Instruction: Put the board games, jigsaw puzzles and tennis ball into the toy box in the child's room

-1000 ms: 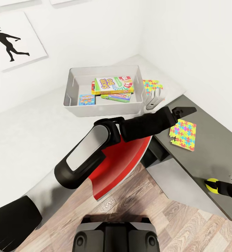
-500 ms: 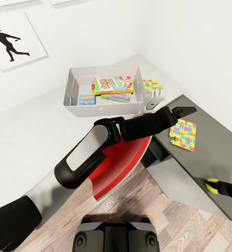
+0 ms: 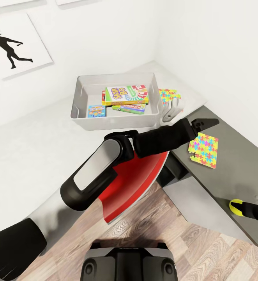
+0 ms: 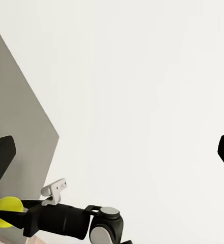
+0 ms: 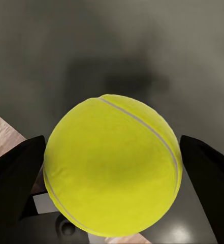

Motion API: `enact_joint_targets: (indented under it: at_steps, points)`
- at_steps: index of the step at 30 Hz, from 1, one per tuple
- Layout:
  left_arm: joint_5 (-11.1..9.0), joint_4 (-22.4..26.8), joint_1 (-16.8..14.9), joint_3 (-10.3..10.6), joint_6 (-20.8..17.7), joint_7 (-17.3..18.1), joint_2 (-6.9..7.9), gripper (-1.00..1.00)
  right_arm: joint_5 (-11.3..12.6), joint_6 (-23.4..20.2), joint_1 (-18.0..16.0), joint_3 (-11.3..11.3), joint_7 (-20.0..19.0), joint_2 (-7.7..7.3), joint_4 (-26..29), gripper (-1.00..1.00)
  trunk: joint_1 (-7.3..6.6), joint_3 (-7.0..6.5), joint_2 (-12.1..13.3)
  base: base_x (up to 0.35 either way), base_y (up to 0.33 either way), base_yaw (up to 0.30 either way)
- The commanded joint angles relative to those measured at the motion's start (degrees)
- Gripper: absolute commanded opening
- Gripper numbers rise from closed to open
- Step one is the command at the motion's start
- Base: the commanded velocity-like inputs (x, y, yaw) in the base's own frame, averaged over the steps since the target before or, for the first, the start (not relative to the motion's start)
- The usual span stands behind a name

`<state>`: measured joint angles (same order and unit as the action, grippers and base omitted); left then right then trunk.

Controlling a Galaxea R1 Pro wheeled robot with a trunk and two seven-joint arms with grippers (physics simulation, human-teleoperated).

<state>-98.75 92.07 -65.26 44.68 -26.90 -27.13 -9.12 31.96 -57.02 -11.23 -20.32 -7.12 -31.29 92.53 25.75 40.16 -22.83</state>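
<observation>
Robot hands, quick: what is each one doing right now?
Left gripper: open, holding nothing.
Right gripper: closed on the small yellow-green tennis ball.

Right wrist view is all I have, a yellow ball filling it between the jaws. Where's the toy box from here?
Observer: In the head view the toy box sits on the pale table, ahead and to the left of the right gripper holding the tennis ball.
Operator: Anything in it yet?
Observer: Three board games, stacked loosely.
Operator: And the left arm?
Observer: The left gripper, jaws open and empty, hangs beside a jigsaw puzzle on the dark side table.
</observation>
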Motion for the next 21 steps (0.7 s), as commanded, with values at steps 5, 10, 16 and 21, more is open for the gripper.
enact_joint_targets:
  at_steps: [5, 10, 16, 21]
  points:
    - [-0.57, 0.06, -0.05, -0.03, 0.00, -0.42, -0.02, 1.00, -0.41, -0.29, -0.02, -0.07, -0.54, 0.00, 0.03, -1.00, 0.03, 0.07, -0.09, 0.000, 0.000, 0.000]
    - [-0.57, 0.07, -0.05, -0.04, 0.00, -0.37, -0.02, 1.00, -0.41, -0.29, -0.02, -0.07, -0.53, 0.00, 0.03, -1.00, 0.03, 0.07, -0.09, 0.000, 0.000, 0.000]
    - [-0.57, 0.06, -0.05, -0.04, 0.00, -0.36, -0.02, 1.00, -0.41, -0.29, -0.02, -0.07, -0.57, -0.04, 0.03, -1.00, 0.03, 0.07, -0.09, 0.000, 0.000, 0.000]
    - [-0.57, 0.05, -0.05, -0.04, 0.00, -0.37, -0.02, 1.00, -0.41, -0.29, -0.02, -0.13, -0.55, -0.07, 0.03, -1.00, 0.03, 0.07, -0.09, 0.000, 0.000, 0.000]
